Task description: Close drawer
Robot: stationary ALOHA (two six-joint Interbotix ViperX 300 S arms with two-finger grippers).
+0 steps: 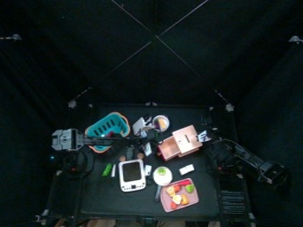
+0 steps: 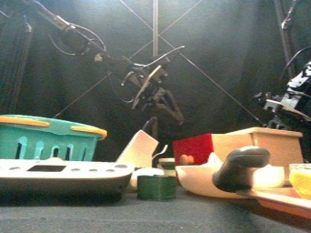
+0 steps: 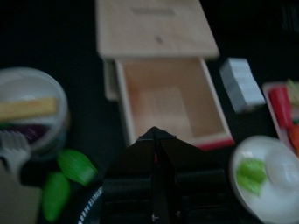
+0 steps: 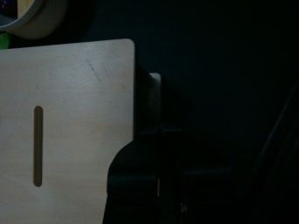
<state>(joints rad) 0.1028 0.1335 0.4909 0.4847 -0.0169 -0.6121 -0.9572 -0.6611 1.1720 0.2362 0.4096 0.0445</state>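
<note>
The drawer is a light wooden box in the middle of the table, with its compartment slid out and empty below the unit's body. My left gripper hovers above the compartment's front wall; its jaws stand narrowly apart with nothing between them. In the front view it hangs high above the table. The right gripper is a dark shape beside the drawer unit's top, on the drawer's right.
A teal basket stands to the left of the drawer and a pan in front of it. In front lie a white device, a green block and a pink tray of fruit.
</note>
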